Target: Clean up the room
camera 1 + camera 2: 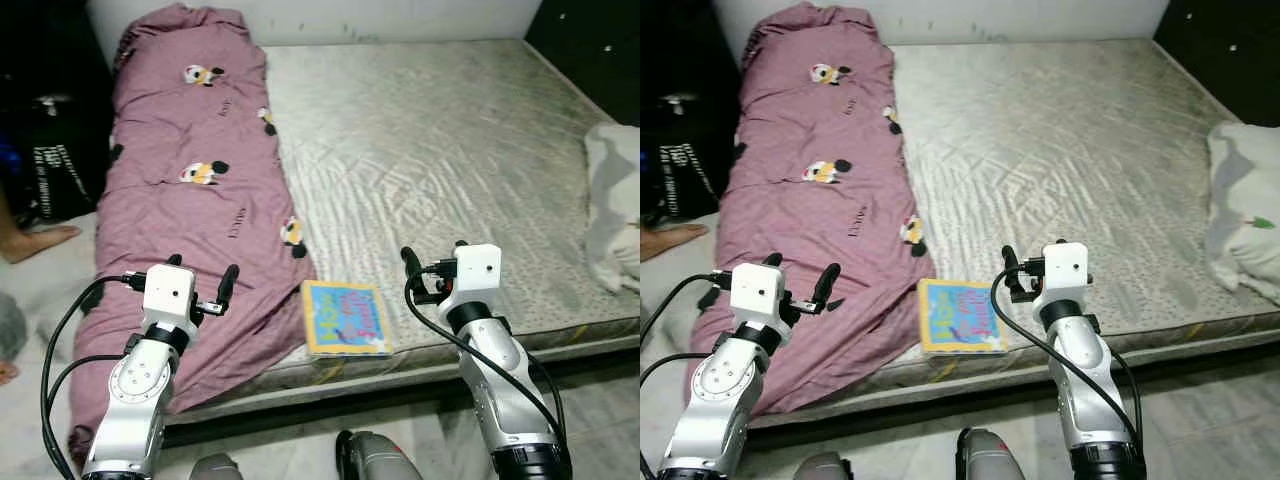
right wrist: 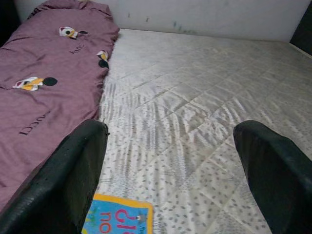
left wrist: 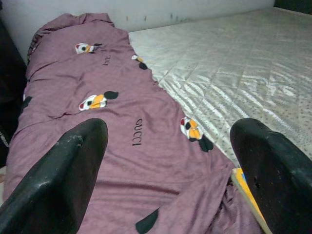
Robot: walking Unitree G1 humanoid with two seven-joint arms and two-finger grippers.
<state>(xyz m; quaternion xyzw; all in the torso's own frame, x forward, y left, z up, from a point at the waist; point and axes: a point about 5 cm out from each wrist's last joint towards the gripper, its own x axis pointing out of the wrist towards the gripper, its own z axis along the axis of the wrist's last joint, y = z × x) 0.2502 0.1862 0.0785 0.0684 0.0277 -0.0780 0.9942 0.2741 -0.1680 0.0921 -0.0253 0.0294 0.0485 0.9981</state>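
Nearest, at the bottom of the frame, both arms are raised at the bed's edge: the left gripper (image 1: pixel 203 285) at lower left, fingers spread wide over the blanket (image 1: pixel 190 180) and holding nothing, and the right gripper (image 1: pixel 432 268) at lower right, also wide and empty, over bare mattress (image 1: pixel 430 140). Between them, low in the centre, a book (image 1: pixel 345 318) lies flat at the mattress's front edge, its left side just beside the blanket's hem. Further back the blanket runs up the left side to the upper left corner; a pillow (image 1: pixel 615 205) sits at the right edge. A person's foot (image 1: pixel 35 240) rests on the floor at far left. I'd worry about the book: lying flat so near the edge, a clumsy pinch could nudge it off, or catch blanket with it.
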